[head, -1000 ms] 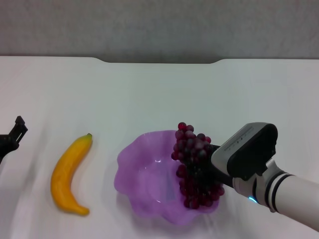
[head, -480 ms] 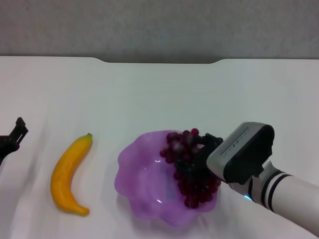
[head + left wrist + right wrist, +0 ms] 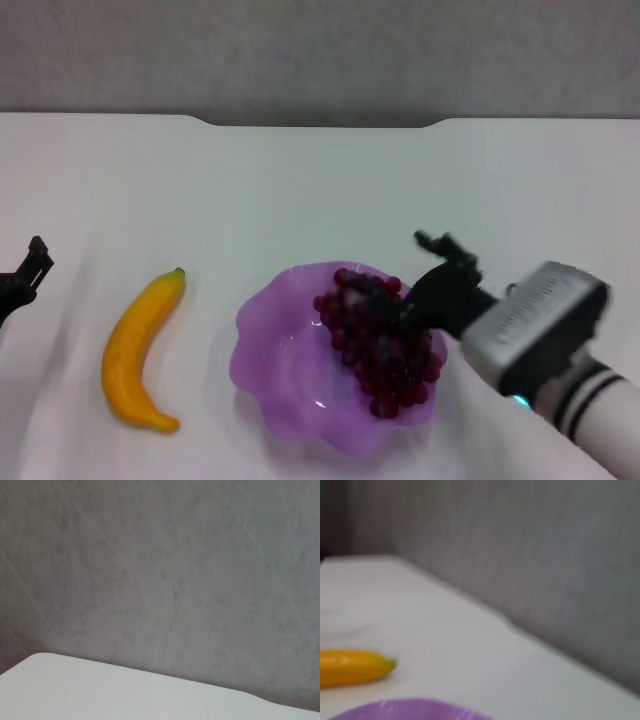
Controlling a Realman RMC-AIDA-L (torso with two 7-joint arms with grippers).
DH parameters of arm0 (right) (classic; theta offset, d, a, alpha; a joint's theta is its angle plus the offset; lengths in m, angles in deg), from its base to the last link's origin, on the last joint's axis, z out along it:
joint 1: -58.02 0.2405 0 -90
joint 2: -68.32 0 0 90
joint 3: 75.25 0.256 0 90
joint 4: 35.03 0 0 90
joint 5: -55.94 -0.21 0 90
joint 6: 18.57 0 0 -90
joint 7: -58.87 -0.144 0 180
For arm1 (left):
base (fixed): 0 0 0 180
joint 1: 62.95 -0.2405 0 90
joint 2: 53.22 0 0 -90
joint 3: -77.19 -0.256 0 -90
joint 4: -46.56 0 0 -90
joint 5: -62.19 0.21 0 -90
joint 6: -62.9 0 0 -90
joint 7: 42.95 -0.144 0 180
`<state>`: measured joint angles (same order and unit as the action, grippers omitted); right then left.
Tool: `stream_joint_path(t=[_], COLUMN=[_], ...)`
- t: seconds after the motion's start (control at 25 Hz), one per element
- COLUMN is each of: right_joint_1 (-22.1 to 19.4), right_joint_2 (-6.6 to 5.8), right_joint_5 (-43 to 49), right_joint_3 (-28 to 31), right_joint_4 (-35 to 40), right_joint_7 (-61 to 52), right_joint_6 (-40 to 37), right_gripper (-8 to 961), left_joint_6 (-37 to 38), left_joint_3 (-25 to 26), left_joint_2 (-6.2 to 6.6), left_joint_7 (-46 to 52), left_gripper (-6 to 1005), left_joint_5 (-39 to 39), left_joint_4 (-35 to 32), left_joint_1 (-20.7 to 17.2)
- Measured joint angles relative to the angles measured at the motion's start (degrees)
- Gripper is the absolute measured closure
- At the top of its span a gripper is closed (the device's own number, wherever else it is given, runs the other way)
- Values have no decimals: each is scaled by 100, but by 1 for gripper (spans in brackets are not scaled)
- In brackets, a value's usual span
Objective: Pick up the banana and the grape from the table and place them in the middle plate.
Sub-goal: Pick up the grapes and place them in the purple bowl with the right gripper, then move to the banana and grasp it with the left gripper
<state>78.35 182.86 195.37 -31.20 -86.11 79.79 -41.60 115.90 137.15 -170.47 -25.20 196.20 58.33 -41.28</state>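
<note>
The grape [image 3: 380,340] bunch lies inside the middle plate [image 3: 275,345], toward its 3 o'clock side, on the white table [image 3: 300,190]. The right gripper [image 3: 440,270] hangs just beyond the plate's 2 o'clock rim, fingers spread and one still over the fruit. The banana [image 3: 140,350] lies on the table at the plate's 9 o'clock. The left gripper [image 3: 25,275] sits at the far-left edge; its finger state cannot be told
</note>
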Motion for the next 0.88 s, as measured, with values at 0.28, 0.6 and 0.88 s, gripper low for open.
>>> stream_joint_path(t=[0.28, 0.6, 0.88], right_joint_1=[-296, -191, 103], right_joint_2=[11, 36, 51], right_joint_5=[-7, -404, -1094], right_joint_3=[-217, 100, 47], right_joint_4=[996, 2034, 2831], right_joint_7=[-750, -1344, -1433], right_joint_6=[-2773, -3371, -3259], right_gripper=[70, 69, 68], left_joint_6=[0, 52, 73], left_joint_3=[-2, -21, -27], left_joint_2=[0, 0, -7], left_joint_7=[0, 0, 3], left_gripper=[105, 105, 106], left_joint_5=[2, 24, 40], left_joint_4=[2, 86, 142], left_joint_1=[-5, 1, -6])
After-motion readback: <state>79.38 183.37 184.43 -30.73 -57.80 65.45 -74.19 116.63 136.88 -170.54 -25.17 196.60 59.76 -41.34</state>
